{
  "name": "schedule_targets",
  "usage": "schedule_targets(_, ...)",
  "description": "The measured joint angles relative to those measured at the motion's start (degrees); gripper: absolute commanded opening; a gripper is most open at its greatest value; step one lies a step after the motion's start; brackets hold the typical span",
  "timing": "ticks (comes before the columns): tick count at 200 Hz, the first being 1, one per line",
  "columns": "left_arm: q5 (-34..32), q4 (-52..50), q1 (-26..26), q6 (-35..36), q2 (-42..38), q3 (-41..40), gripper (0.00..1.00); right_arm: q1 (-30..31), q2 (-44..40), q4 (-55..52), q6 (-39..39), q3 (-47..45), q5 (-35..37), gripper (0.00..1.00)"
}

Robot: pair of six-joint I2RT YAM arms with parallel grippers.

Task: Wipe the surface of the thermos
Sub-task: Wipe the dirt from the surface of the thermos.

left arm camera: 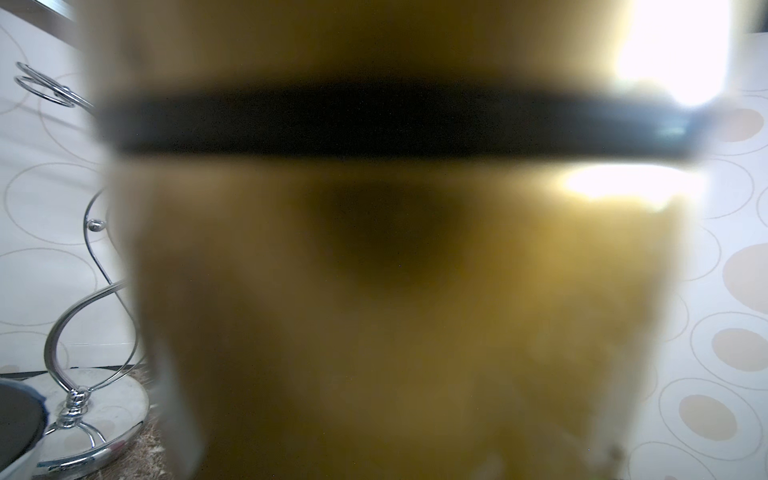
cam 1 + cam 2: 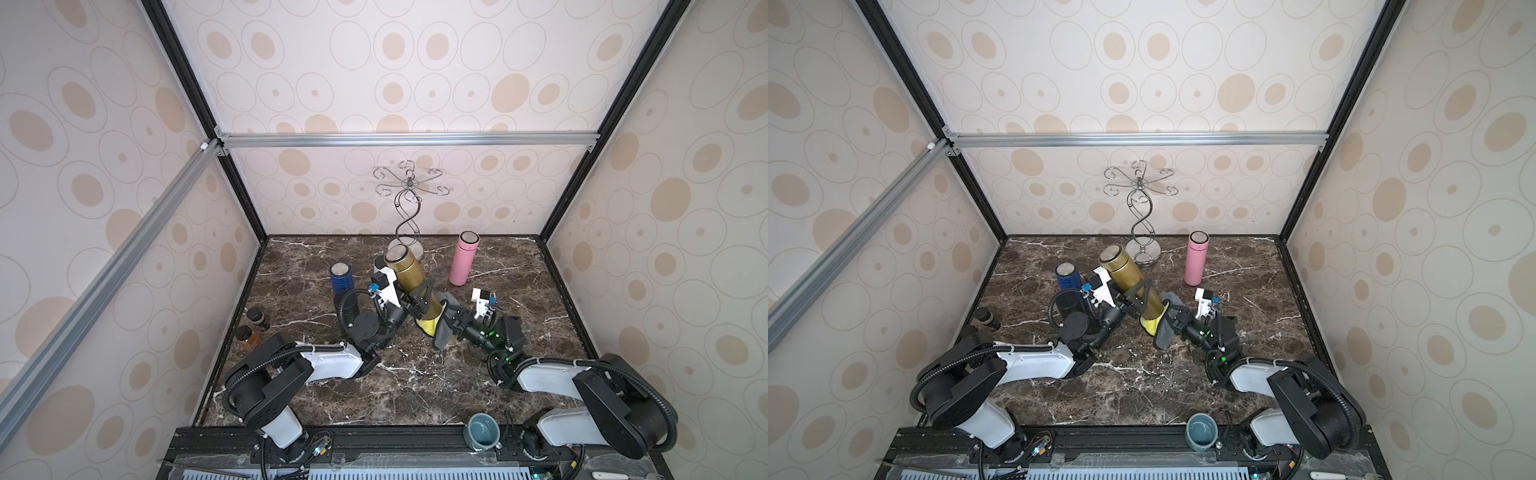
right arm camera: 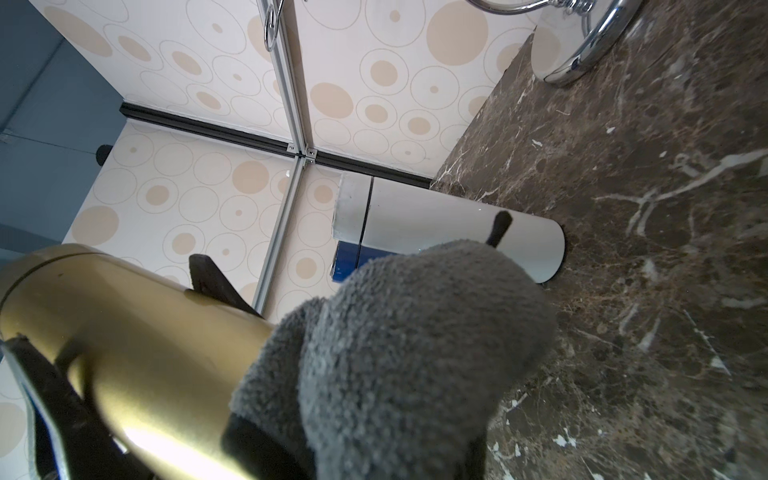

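The left gripper [image 2: 424, 300] was clenched around the gold thermos [image 2: 409, 270], holding it tilted over the middle of the marble table [image 2: 415, 386]. The right gripper [image 2: 448, 318] pinched a grey-and-yellow cloth [image 2: 439, 334] against its lower end. A white thermos [image 3: 436, 224], a blue thermos [image 2: 341, 278] and a chrome stand [image 2: 1148, 252] crowded close behind; a pink thermos [image 2: 463, 259] stood apart.

Your left gripper [image 2: 423, 302] clamped the gold metal thermos [image 2: 409, 272]; your right gripper [image 2: 451, 314] pinched a grey fleece cloth [image 2: 440, 338] at its base.
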Motion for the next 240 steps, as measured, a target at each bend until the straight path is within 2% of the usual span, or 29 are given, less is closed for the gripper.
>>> schedule_targets(55, -0.61, 1.09, -0.02, 0.31, 0.55, 0.76, 0.00, 6.03, -0.83, -5.16, -1.14, 1.03, 0.17, 0.00)
schedule_targets(81, -0.48, 0.79, -0.11, 0.50, 0.94, 1.53, 0.00, 6.71, -4.09, -7.50, -1.66, -0.37, -0.13, 0.00)
schedule_targets(122, -0.17, 0.42, -0.33, 0.46, 0.79, 1.51, 0.00, 5.73, -17.49, -18.62, -3.91, -3.04, 0.57, 0.00)
schedule_targets(148, -0.17, 0.57, -0.35, 0.48, -0.04, 0.79, 0.00, 2.08, -28.65, -29.33, -6.40, -3.02, 0.35, 0.00)
schedule_targets(168, -0.11, -0.70, -0.28, 0.48, -0.09, -0.52, 0.00, -0.31, -33.77, -33.00, -8.22, -1.53, 0.22, 0.00)
schedule_targets(190, 0.28, -2.45, -0.39, 0.44, 0.13, -1.88, 0.00, -1.33, -32.79, -32.46, -8.85, 0.37, -0.39, 0.00)
schedule_targets(240, 0.61, -4.31, -0.37, 0.48, 0.13, -2.01, 0.00, -1.44, -21.38, -28.33, -8.83, 0.98, -2.82, 0.00)
